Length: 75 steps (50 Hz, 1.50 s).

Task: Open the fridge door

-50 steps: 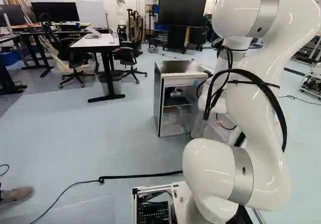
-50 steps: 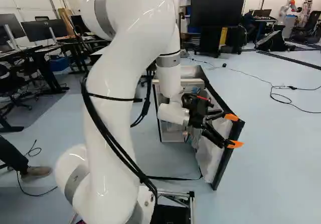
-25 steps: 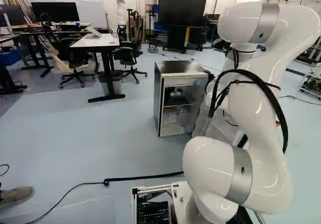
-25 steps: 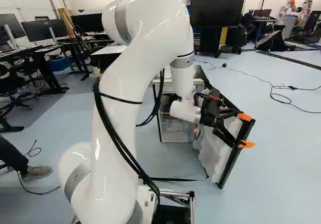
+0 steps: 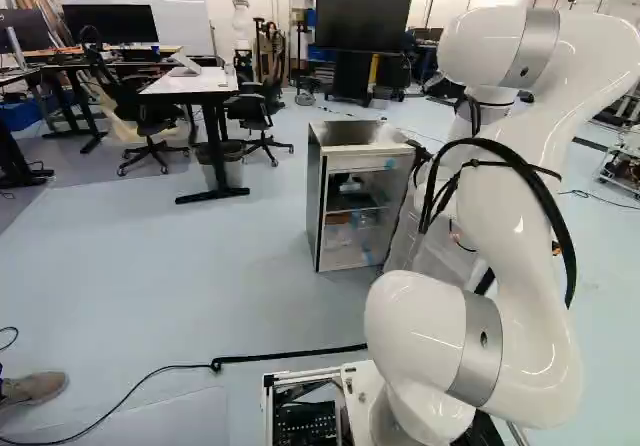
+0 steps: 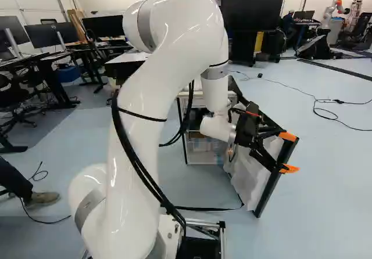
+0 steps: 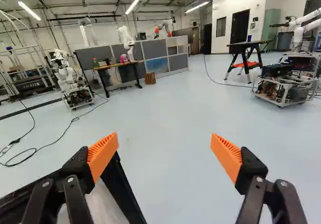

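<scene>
Pincer (image 6: 289, 153) is hanging released, spread wide at the outer edge of the door (image 6: 251, 177), which is standing ajar, swinging off the fridge's (image 5: 350, 134) right edge in the right base view

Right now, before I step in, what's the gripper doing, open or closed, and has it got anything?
Gripper: open, fingers wide apart, holding nothing; one finger is right by the fridge door, contact can't be told.
</scene>
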Available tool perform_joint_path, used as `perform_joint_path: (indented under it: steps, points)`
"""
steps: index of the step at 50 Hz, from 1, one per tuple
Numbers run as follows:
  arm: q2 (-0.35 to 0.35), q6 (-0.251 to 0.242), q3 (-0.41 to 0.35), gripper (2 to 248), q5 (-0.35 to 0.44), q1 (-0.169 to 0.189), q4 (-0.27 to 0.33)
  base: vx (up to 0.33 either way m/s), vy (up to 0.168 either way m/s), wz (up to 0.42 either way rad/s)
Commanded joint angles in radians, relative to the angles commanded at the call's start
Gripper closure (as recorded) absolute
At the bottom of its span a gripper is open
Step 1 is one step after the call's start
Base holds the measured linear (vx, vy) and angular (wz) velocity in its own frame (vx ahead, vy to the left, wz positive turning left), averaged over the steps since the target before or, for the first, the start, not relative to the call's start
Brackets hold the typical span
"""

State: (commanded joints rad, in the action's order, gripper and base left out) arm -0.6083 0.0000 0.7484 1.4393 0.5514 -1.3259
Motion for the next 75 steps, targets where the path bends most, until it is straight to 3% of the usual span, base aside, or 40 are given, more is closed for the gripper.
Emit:
perform_joint_path:
  steps: [11,27,75]
  points:
    - [0.044,0.000,-0.080,3,0.000,-0.027,0.010,0.000,0.000,0.000]
    - [0.107,0.000,-0.192,3,0.000,-0.075,0.072,0.000,0.000,0.000]
    - [0.282,0.000,-0.469,3,0.000,-0.265,0.384,0.000,0.000,0.000]
